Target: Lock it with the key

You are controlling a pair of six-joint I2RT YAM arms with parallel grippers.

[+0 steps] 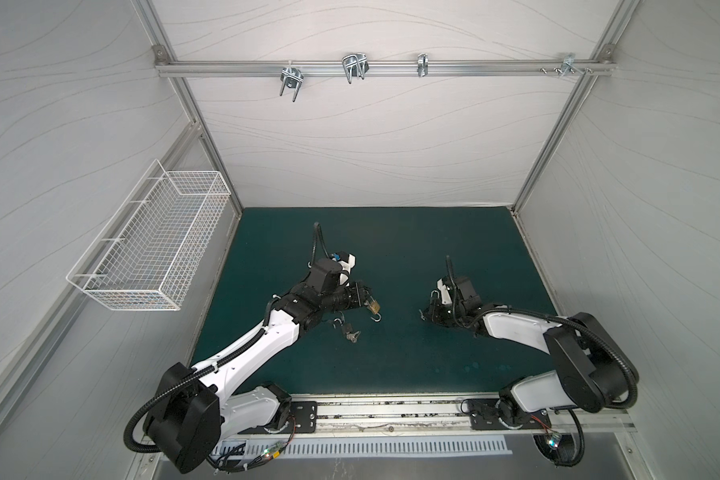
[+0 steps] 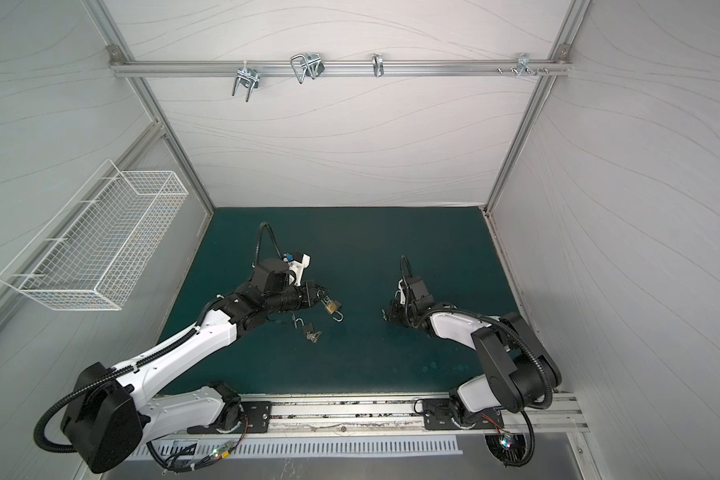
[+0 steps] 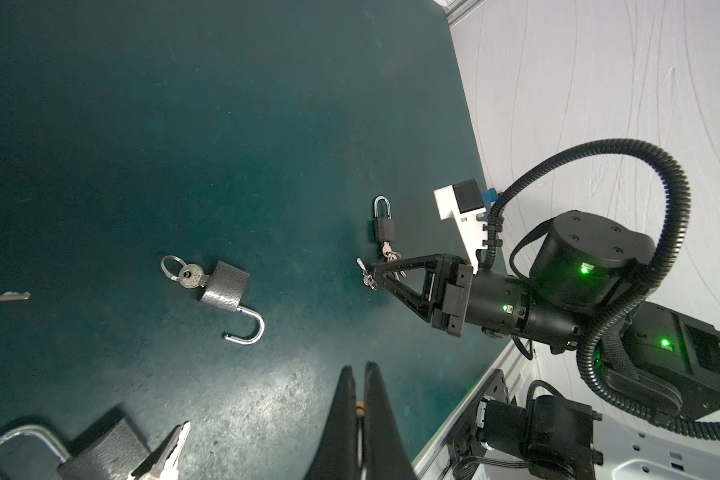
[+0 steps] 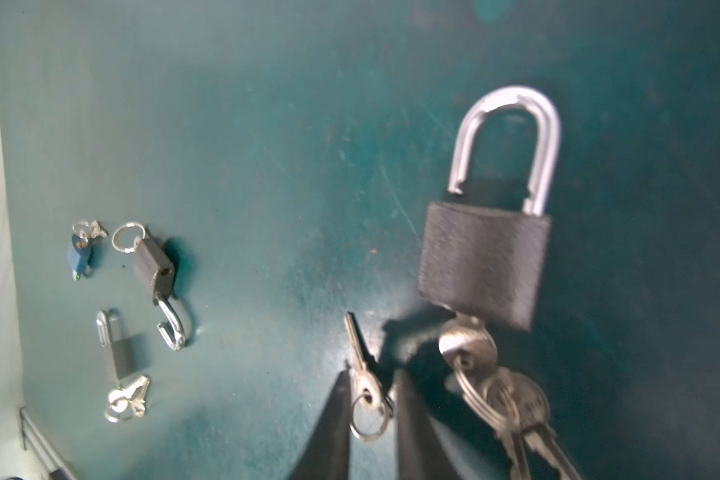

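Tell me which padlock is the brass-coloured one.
The brass padlock at the tip of the left gripper, its shackle closed. The neighbouring padlock lying on the mat and the long-shackled padlock both have dark bodies.

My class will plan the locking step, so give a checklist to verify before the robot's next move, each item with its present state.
1. Left gripper shut on the brass padlock: ok.
2. Brass padlock's shackle pressed home: ok.
3. Right gripper clamping the small key: not ok, jaws stand apart around it.
4. Black padlock has an inserted key: ok.
5. Black padlock's own shackle latched: not ok, it is open.
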